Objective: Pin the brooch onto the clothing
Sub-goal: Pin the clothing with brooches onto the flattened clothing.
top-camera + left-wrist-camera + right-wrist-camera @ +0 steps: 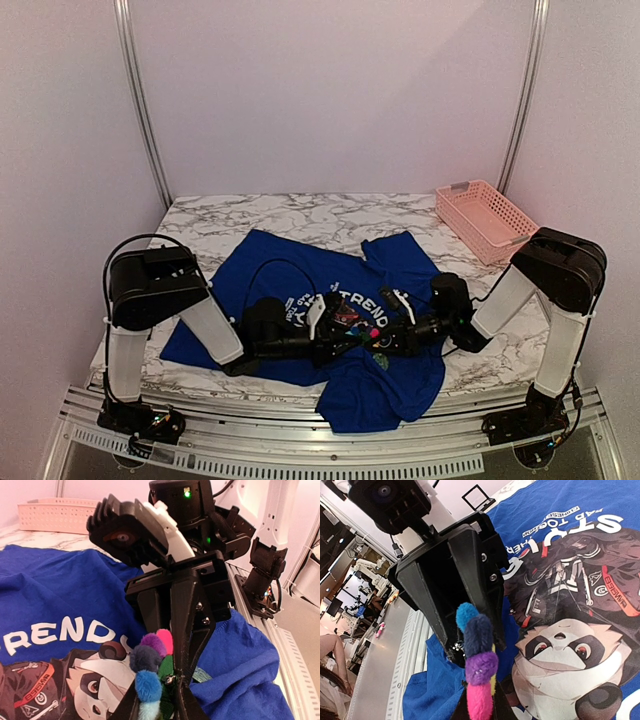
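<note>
The clothing point(285, 262), a royal-blue T-shirt with white lettering and a panda print, lies spread on the marble table, also filling the left wrist view point(60, 585) and the right wrist view point(560, 515). The brooch point(372, 330), a fuzzy flower of blue, navy, purple and pink petals, hangs just above the chest print between both grippers. My right gripper point(390, 337) point(487, 707) is shut on the brooch point(480, 655), holding it edge-on. My left gripper point(333, 337) point(157, 702) has a finger on each side of the brooch point(150, 667), close to its petals and metal pin; contact is unclear.
A pink lattice basket point(485, 218) point(55, 515) stands at the table's back right corner. A small black open-frame cube point(477, 497) sits beyond the shirt's edge. The shirt's hem hangs over the near table edge by the aluminium rail point(300, 452).
</note>
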Tool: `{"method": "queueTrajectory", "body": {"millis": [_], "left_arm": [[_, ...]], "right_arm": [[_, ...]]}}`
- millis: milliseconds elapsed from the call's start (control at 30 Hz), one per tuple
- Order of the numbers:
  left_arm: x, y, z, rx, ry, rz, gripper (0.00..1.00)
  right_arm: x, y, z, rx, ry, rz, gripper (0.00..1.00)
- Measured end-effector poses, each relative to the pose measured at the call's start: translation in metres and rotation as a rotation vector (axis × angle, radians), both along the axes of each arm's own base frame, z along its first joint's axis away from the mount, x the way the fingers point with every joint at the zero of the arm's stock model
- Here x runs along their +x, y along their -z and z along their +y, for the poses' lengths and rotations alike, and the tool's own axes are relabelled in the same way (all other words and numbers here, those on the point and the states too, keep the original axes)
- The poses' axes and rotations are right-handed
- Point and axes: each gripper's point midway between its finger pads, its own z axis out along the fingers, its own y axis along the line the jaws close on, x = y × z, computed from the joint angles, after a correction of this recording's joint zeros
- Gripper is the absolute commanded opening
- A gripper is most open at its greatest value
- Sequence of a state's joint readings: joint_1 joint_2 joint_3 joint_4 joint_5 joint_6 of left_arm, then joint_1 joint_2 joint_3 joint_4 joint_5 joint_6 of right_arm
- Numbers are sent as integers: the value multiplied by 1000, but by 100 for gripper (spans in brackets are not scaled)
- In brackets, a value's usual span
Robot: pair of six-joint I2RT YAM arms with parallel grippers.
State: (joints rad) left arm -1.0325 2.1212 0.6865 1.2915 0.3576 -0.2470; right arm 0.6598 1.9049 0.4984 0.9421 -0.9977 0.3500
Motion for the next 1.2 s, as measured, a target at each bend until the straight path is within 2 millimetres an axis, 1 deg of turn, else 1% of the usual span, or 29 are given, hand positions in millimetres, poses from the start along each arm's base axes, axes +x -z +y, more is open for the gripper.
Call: {"method": "queueTrajectory", "body": {"millis": [67, 100, 267, 367, 467, 600, 733, 867, 1000, 1067, 1200], "left_arm": [[-1, 0, -1, 0, 11, 1, 25], [-1, 0, -1, 0, 16, 0, 27], [-5, -2, -5, -4, 48, -8, 50], [-9, -2, -5, -6, 74, -15, 55], [-13, -2, -5, -3, 106, -40, 53], [-14, 0, -4, -4, 137, -70, 44], [-14, 4, -3, -14, 151, -55, 38], [-14, 7, -4, -18, 162, -33, 37], [-14, 7, -5, -23, 177, -17, 41], [-15, 7, -7, -26, 184, -12, 41], [-14, 6, -10, -35, 195, -3, 35]], "right_arm": [[-1, 0, -1, 3, -5, -4, 0], [-2, 0, -1, 4, -6, -5, 0], [-1, -1, 0, 8, -8, -16, 0], [-1, -2, 0, 12, -8, -22, 0], [-1, -3, 0, 16, -11, -26, 0], [-3, -3, 0, 19, -21, -22, 0], [-4, -4, 0, 21, -25, -21, 0], [-5, -4, 0, 22, -27, -21, 0], [-5, -4, 0, 22, -28, -21, 0], [-5, -4, 0, 23, -28, -21, 0], [-5, -4, 0, 24, -29, -22, 0]]}}
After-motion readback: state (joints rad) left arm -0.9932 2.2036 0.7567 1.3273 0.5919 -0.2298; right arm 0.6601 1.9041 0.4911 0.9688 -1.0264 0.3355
